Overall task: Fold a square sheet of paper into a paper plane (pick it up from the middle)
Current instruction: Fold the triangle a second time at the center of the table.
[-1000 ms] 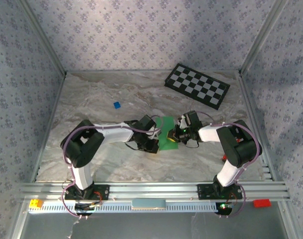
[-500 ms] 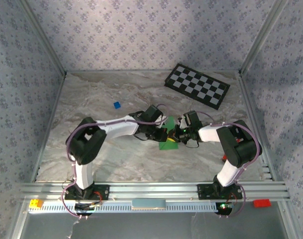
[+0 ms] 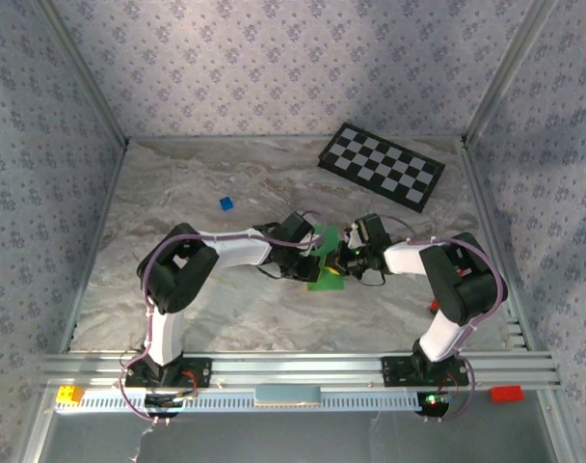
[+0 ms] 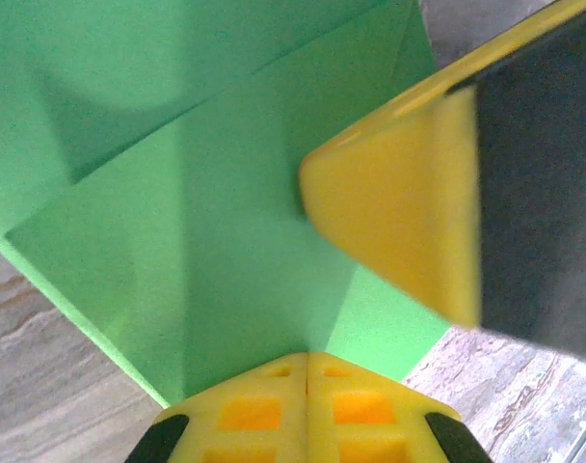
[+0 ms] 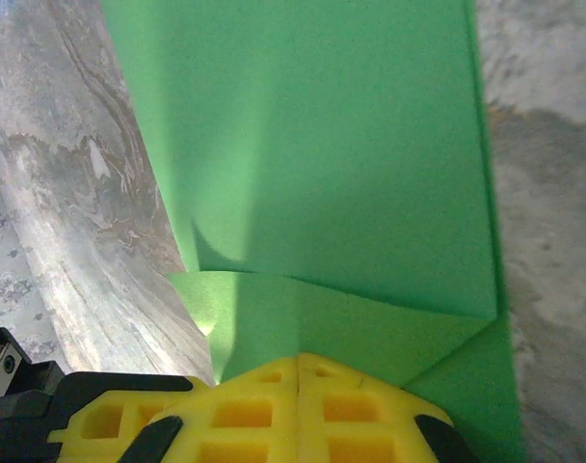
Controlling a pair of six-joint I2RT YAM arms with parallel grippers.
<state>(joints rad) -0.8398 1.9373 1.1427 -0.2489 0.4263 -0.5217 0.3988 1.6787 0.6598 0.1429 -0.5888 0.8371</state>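
Near the middle of the marbled table (image 3: 177, 193), between the two wrists, the square sheet of paper (image 4: 206, 193) is pressed down on by both arms. The left gripper (image 4: 307, 371) has its yellow jaws pressed together with no gap, and they press on top of the green sheet, sliding over it. The right gripper (image 5: 298, 371) is likewise fully closed, with its tips on top of the paper, and one of its yellow fingers shows large at the right of the left wrist view, resting on the sheet. Folding has clearly begun: both wrist views show sharp diagonal creases and overlapping flaps, with one layer lying over another. From above, however, the green shape reads as a short, broad, folded piece and not as a slim pointed dart, so I judge the job roughly partway. The narrowing folds, the centre crease and the wings seem to be left. A checkerboard (image 3: 382, 166) and a tiny blue block (image 3: 226, 204) lie well apart from the work.
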